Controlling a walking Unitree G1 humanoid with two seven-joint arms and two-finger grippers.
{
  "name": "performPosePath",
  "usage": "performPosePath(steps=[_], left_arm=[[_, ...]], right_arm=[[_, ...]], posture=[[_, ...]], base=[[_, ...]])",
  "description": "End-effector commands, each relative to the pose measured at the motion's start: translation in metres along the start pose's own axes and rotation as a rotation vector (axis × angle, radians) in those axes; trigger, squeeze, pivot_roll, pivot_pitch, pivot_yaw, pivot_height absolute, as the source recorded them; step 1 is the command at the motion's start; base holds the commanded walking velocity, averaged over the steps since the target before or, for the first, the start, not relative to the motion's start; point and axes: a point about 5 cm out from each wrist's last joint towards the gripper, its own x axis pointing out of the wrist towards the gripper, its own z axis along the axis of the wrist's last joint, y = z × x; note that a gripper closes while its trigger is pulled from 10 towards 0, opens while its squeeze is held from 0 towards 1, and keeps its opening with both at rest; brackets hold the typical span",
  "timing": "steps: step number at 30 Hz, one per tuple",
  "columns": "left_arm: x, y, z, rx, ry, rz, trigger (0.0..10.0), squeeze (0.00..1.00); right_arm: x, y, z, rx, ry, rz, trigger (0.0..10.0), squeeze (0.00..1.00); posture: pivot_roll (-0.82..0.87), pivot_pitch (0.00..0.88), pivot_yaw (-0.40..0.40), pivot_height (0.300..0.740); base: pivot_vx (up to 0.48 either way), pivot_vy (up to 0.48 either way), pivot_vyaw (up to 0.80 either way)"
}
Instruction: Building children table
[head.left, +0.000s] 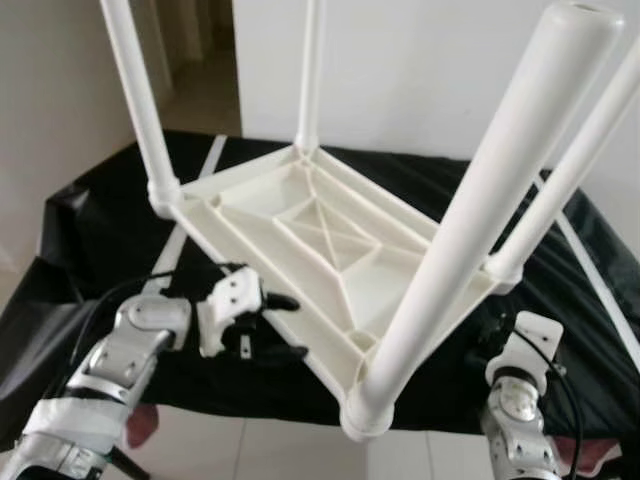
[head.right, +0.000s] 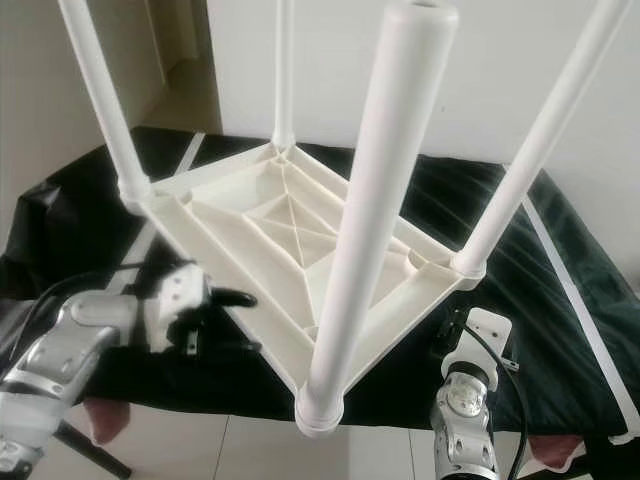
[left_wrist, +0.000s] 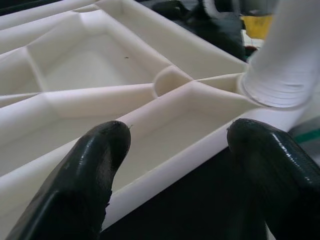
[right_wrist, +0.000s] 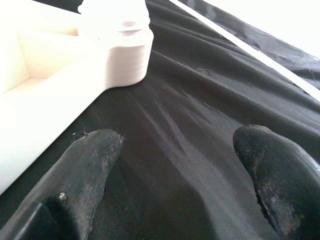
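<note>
A white plastic children's table (head.left: 330, 240) lies upside down on a black cloth (head.left: 100, 230). Its legs point upward, and the nearest leg (head.left: 480, 200) rises close to my head camera. My left gripper (head.left: 290, 325) is open at the table's front-left rim. In the left wrist view its fingers (left_wrist: 95, 165) stand apart just before that rim (left_wrist: 165, 175), with a leg socket (left_wrist: 280, 75) beyond. My right gripper (right_wrist: 180, 150) is open low over the cloth beside the right corner socket (right_wrist: 120, 50), holding nothing. The right arm (head.left: 515, 400) comes up at the lower right.
White stripes (head.left: 590, 270) run across the cloth-covered surface. A white wall (head.left: 420, 70) stands behind it, with a passage (head.left: 200, 80) at the back left. Pale tiled floor (head.left: 270, 450) shows along the near edge. Something yellow (left_wrist: 257, 25) lies beyond the table.
</note>
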Motion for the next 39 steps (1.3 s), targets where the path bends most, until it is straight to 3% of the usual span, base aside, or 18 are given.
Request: performPosePath(steps=[1,7,13,25,34,39], left_arm=[[0.006,-0.010,-0.002,0.032,0.046,-0.087,10.0,0.00],[0.013,-0.006,-0.009,0.083,0.132,-0.092,10.0,0.00],[0.015,-0.001,-0.009,0.103,0.156,-0.086,10.0,0.00],[0.023,0.031,-0.010,0.188,0.273,0.043,10.0,0.00],[0.022,0.036,-0.018,0.228,0.393,-0.021,10.0,0.00],[0.026,0.045,-0.021,0.229,0.422,0.014,10.0,0.00]], right_arm=[[0.002,-0.001,0.002,-0.004,0.004,-0.003,10.0,0.00],[0.005,-0.002,0.004,-0.005,-0.001,-0.012,10.0,0.00],[0.005,-0.001,0.006,-0.001,-0.002,-0.016,10.0,0.00],[0.008,0.002,0.009,0.040,0.002,-0.043,10.0,0.00],[0.013,0.000,0.013,0.044,-0.009,-0.056,10.0,0.00],[0.013,0.000,0.013,0.045,-0.012,-0.063,10.0,0.00]], posture=[[0.06,0.000,-0.070,0.740],[0.05,0.000,-0.067,0.740],[0.05,0.000,-0.059,0.740],[0.03,0.000,-0.034,0.740],[0.02,0.000,-0.022,0.740],[0.02,0.000,-0.018,0.740]], base=[[0.000,0.000,0.00],[0.000,0.000,0.00],[0.000,0.000,0.00],[0.000,0.000,0.00],[0.000,0.000,0.00],[0.000,0.000,0.00]])
